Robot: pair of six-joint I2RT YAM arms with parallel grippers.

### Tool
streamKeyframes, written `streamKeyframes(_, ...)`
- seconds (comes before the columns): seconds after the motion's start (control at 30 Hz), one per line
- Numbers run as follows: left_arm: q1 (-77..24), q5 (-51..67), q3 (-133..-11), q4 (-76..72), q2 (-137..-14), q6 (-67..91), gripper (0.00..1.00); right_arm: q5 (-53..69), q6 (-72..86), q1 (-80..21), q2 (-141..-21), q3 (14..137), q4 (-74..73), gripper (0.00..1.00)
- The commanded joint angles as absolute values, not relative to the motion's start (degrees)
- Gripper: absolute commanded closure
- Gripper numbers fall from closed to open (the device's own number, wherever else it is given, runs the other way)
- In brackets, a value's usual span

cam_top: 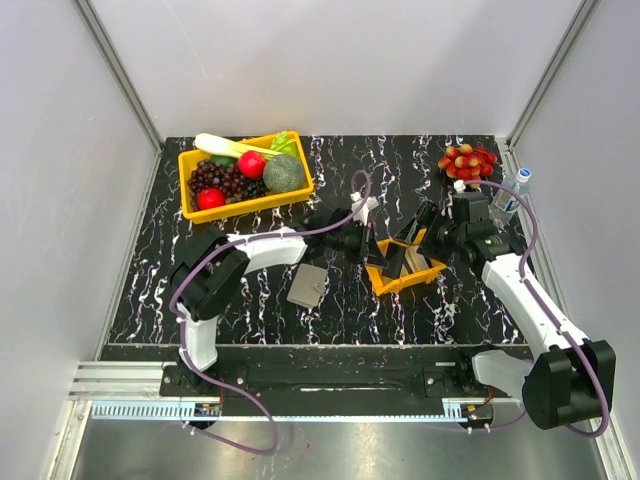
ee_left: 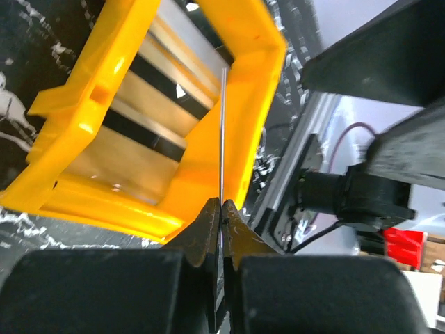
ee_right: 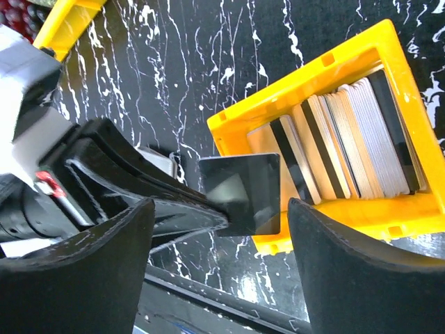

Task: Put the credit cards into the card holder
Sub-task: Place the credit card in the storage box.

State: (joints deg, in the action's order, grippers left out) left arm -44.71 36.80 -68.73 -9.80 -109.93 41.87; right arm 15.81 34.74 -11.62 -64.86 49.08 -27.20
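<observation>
Now left gripper (ee_left: 221,209) pinches a dark card (ee_right: 243,191) by orange tray (ee_right: 306,90); right gripper (ee_right: 221,209) gapes.

Robotics lab test cell: white panel walls (cam_top: 350,60) on aluminium framing (cam_top: 120,75) enclose a black marbled counter (cam_top: 150,300), with cabled left arm (cam_top: 250,250) and right arm (cam_top: 530,300) bolted along its near edge.

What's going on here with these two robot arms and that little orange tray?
The left gripper pinches one dark card by its edge and holds it at the rim of the small orange tray, where the other cards stand on edge. The right gripper hangs open close by, holding nothing. The grey card holder lies flat on the table, left of the tray, not yet touched.
</observation>
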Motion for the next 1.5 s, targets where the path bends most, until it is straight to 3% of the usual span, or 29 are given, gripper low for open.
streamKeyframes(0.0,-46.58,31.21,-74.34,-0.81,-106.96,33.32,1.0,17.93,35.95,-11.78,-65.04,49.92,-22.94,0.15)
streamKeyframes(0.63,-48.52,27.69,-74.8,-1.84,-105.03,33.66,1.0,14.68,36.47,-14.76,-71.98,49.04,-22.59,0.07)
streamKeyframes(1.07,-48.43,27.6,-73.83,-2.55,-104.68,34.36,1.0,14.76,37.0,-14.77,-69.79,47.02,-20.39,0.27)
streamKeyframes(1.47,-48.52,27.86,-73.39,-2.9,-104.5,34.63,1.0,13.45,35.42,-14.85,-67.94,47.11,-20.04,0.35)
